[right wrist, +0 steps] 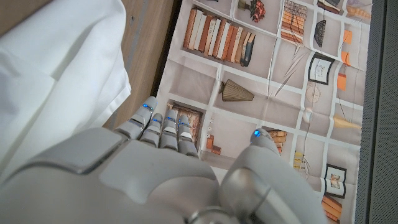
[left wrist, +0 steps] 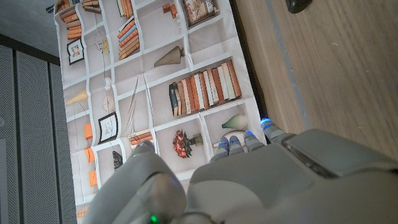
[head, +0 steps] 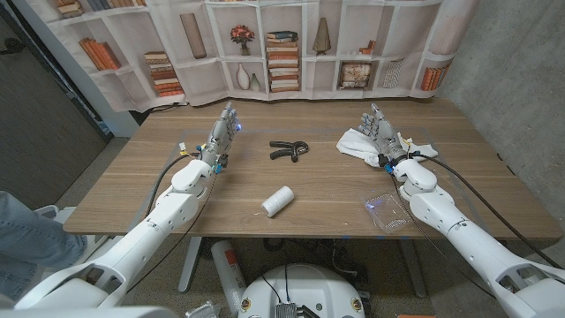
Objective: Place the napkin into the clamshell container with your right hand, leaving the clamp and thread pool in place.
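Right now your right hand [head: 380, 131] stands beside the white napkin [head: 357, 144] near the desk's [head: 132, 190] far right edge, fingers spread, holding nothing. Your left hand [head: 222, 132] is likewise spread and empty. Clamshell container [head: 391, 212] sits at the near right edge.

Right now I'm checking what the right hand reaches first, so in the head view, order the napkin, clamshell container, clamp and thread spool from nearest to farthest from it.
From the right hand:
1. Napkin, right beside the hand, on its inner side.
2. Clamshell container, toward the table's near edge, by the right forearm.
3. Clamp, mid-table, leftward.
4. Thread spool, left and nearer the front edge.
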Action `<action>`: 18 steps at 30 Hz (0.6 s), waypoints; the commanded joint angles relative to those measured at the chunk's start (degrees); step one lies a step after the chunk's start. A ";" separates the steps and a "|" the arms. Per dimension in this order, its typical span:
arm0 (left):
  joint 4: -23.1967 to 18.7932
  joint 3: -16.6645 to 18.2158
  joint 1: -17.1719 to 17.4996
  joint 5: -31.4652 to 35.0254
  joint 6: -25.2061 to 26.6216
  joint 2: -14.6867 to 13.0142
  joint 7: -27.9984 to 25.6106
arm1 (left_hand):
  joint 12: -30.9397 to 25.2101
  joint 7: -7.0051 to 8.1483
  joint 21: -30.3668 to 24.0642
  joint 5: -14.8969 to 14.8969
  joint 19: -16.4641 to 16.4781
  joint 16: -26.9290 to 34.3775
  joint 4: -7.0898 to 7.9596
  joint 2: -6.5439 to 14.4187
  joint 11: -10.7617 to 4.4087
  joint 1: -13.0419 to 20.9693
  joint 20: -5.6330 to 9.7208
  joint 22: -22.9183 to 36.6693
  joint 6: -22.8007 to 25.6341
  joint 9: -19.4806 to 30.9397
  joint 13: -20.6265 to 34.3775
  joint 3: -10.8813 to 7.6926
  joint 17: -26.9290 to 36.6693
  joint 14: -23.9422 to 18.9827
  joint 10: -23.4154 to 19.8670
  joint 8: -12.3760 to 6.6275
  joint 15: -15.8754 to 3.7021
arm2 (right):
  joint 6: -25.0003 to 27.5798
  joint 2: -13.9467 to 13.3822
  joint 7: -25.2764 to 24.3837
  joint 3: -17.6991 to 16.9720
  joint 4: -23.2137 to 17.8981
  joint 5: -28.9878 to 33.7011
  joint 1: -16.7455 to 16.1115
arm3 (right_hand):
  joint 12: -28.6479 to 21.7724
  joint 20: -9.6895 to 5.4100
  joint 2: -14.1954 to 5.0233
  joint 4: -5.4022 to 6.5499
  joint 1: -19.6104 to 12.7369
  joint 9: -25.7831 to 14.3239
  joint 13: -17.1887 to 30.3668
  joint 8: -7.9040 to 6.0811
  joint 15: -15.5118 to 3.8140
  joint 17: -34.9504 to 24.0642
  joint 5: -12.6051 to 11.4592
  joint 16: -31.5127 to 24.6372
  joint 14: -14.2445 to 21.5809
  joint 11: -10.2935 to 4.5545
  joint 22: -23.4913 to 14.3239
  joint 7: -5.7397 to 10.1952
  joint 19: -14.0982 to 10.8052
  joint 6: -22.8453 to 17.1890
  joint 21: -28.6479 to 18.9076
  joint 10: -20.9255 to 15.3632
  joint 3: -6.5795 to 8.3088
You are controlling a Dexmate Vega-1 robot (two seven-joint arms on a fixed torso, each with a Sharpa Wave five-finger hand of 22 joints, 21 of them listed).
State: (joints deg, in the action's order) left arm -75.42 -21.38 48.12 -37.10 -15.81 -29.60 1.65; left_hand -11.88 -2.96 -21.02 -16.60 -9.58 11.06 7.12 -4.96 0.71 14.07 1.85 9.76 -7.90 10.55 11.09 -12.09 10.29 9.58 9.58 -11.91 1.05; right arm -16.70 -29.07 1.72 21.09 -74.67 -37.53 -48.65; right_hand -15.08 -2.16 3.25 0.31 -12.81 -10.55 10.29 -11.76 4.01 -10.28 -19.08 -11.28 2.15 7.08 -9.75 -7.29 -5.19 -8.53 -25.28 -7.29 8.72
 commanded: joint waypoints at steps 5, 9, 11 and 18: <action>-0.74 -0.37 -0.11 0.22 0.94 -0.61 0.37 | -0.24 0.18 0.00 -0.51 -6.01 0.17 -0.07 0.25 -0.05 0.78 1.03 0.30 -0.49 0.28 0.10 -0.43 0.08 3.46 1.02 -0.17 0.02 | -0.63 0.50 -0.26 -0.01 -0.34 -0.23 -0.37 | -0.10 0.06 -0.26 -0.18 -0.72 -0.18 0.29 -0.10 0.53 -0.07 -0.28 -0.21 0.19 0.17 -0.25 0.18 -0.54 -0.65 0.06 -0.46 0.51; -1.05 -0.33 -0.04 0.29 1.05 -0.89 0.41 | -0.24 0.17 0.08 -0.57 -6.00 0.14 -0.09 0.30 -0.06 0.83 0.96 0.30 -0.46 0.28 0.07 -0.41 0.08 3.45 0.97 -0.15 0.02 | -1.03 0.56 -0.41 -0.13 -0.45 -0.17 -0.51 | -0.06 0.08 -0.34 -0.24 -0.82 -0.18 0.29 -0.10 0.42 -0.07 -0.23 -0.19 0.27 0.23 -0.25 0.20 -0.54 -0.72 0.18 -0.52 0.54; -1.33 -0.27 0.08 0.29 1.22 -1.10 0.37 | -0.23 0.18 0.16 -0.60 -6.05 0.13 -0.11 0.33 -0.10 0.86 0.90 0.30 -0.43 0.28 0.05 -0.40 0.08 3.44 0.96 -0.15 0.03 | -1.16 0.59 -0.49 -0.17 -0.54 -0.16 -0.58 | -0.03 0.13 -0.39 -0.28 -0.89 -0.18 0.30 -0.08 0.42 -0.07 -0.19 -0.16 0.26 0.20 -0.26 0.25 -0.57 -0.72 0.25 -0.53 0.55; -1.55 -0.21 0.40 0.31 1.81 -1.97 0.73 | -0.26 0.26 0.27 -0.70 -5.99 0.12 -0.16 0.43 -0.16 0.96 0.73 0.31 -0.27 0.28 0.00 -0.38 0.08 3.37 0.82 -0.16 0.04 | -2.19 0.72 -0.02 -0.04 -0.42 0.11 -0.78 | 0.04 0.10 -0.49 -0.36 -1.04 -0.19 0.31 -0.08 0.35 -0.07 -0.11 -0.08 0.23 0.18 -0.27 0.33 -0.62 -0.83 0.40 -0.57 0.58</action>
State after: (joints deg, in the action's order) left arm -76.53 -21.66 48.10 -36.85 -14.65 -30.61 2.01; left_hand -11.87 -2.75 -21.02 -16.96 -9.57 11.05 7.12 -4.51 0.71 14.52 1.84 9.75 -8.10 10.54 10.91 -12.09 10.28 9.58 9.58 -11.91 1.05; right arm -17.79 -28.57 1.46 21.00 -75.04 -37.74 -49.14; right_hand -15.08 -2.15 2.68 0.08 -13.36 -10.54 10.28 -11.75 4.00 -10.28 -19.07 -11.27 2.15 7.07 -9.75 -6.96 -5.18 -8.82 -24.94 -7.29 8.95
